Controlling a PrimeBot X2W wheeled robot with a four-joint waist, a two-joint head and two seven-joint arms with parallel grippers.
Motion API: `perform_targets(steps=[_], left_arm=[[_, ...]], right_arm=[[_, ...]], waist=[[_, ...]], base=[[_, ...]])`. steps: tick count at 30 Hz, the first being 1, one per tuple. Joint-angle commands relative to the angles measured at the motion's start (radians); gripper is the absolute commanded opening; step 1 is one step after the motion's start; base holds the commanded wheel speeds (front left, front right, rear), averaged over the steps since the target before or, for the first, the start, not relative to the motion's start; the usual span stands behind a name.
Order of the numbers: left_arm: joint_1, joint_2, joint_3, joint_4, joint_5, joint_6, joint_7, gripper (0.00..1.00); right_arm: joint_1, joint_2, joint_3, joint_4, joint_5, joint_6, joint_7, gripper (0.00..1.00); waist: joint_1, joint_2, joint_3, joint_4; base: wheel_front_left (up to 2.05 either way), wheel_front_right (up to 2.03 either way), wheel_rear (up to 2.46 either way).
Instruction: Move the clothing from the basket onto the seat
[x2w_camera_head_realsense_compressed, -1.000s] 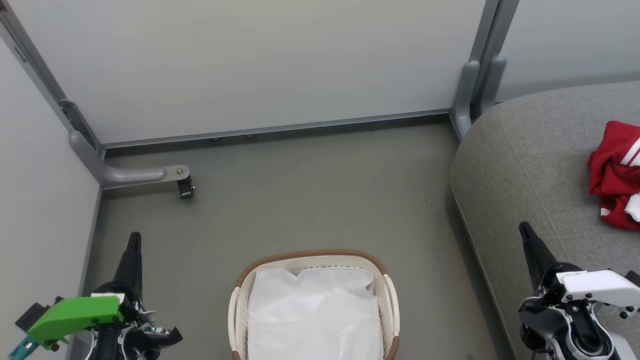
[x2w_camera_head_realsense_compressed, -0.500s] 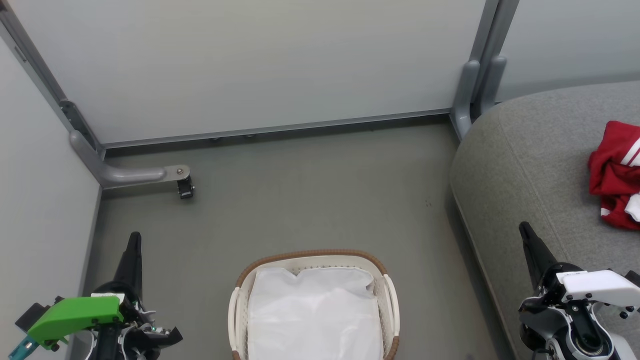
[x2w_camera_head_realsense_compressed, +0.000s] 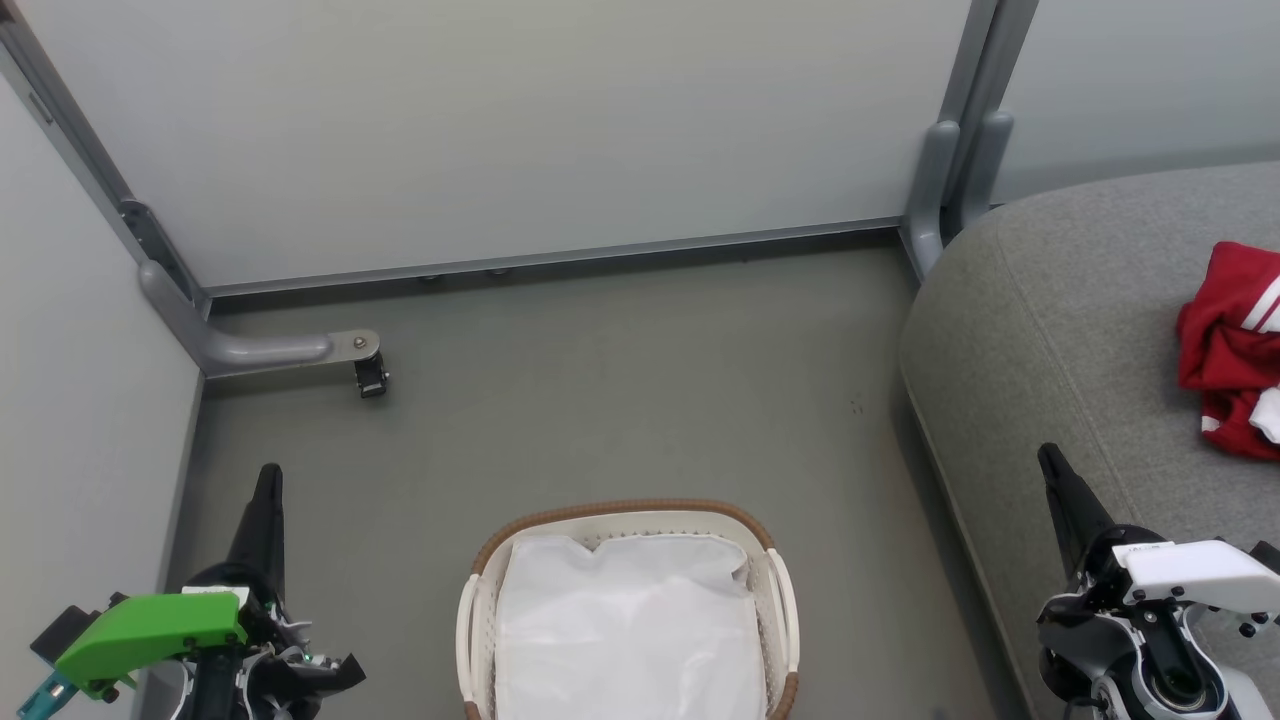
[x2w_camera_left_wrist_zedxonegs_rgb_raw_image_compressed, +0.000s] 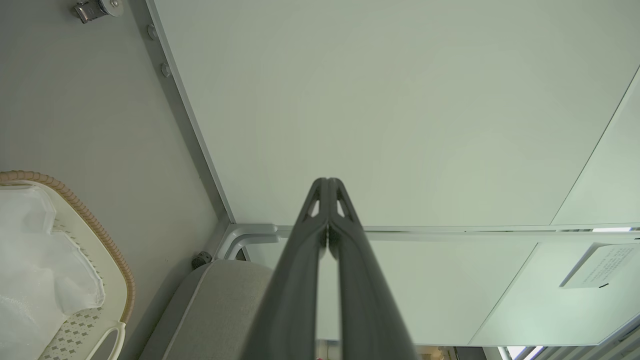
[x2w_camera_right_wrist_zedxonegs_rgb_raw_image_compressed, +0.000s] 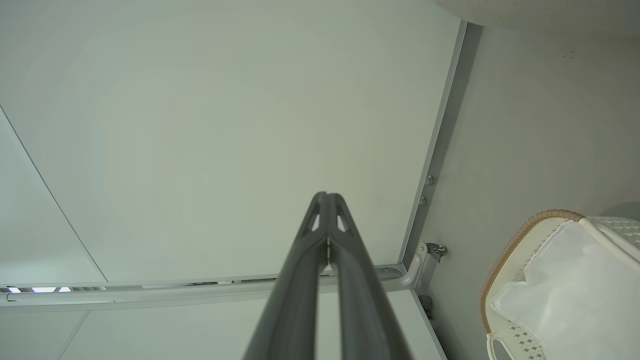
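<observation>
Red clothing (x2w_camera_head_realsense_compressed: 1232, 350) on the seat (x2w_camera_head_realsense_compressed: 1050, 320) in head view; basket (x2w_camera_head_realsense_compressed: 620, 510) stands clear on floor (x2w_camera_head_realsense_compressed: 620, 400); left gripper (x2w_camera_left_wrist_zedxonegs_rgb_raw_image_compressed: 328, 181), right gripper (x2w_camera_right_wrist_zedxonegs_rgb_raw_image_compressed: 327, 195) clenched empty.

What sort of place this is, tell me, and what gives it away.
Probably a lab test bay staged as a home laundry corner: pale partition panels in metal frames, one foot on a caster, stand around a grey sofa and a lined laundry basket.
</observation>
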Motion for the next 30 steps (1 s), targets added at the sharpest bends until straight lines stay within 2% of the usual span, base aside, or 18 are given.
perform_targets(steps=[1,30], left_arm=[[-0.010,0.006,0.002,-0.001,-0.003,-0.006,0.004,0.00],[-0.010,0.006,0.002,-0.001,-0.003,-0.006,0.004,0.00]], right_arm=[[0.010,-0.006,-0.001,-0.004,0.004,0.000,0.003,0.00],[0.010,-0.006,-0.001,-0.004,0.004,0.000,0.003,0.00]], waist=[[0.0000,0.0000,0.000,0.000],[0.0000,0.0000,0.000,0.000]], base=[[0.00,0.00,0.00],[0.00,0.00,0.00]])
